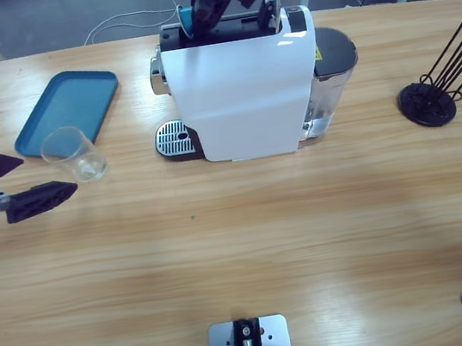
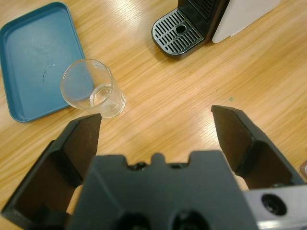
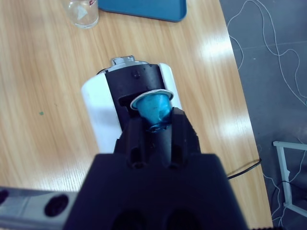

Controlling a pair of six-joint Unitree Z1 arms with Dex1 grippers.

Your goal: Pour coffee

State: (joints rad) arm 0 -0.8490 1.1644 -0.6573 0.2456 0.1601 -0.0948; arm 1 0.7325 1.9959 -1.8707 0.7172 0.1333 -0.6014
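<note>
Clamped in the right gripper (image 3: 156, 125), a blue capsule (image 3: 153, 106) hangs above the coffee machine (image 1: 241, 93), seemingly for loading. Nearer the table's left end, the left gripper (image 1: 8, 184) waits spread wide beside the empty glass (image 1: 73, 153) and blue tray (image 1: 65, 108); no coffee shows.

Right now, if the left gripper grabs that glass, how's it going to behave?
The glass looks empty and thin-walled, so it is probably light and may skid on the smooth table if nudged. Its clear, glossy sides could slip between the left gripper's hard open jaws. It stands upright and fairly low, so tipping seems less likely than sliding.
</note>
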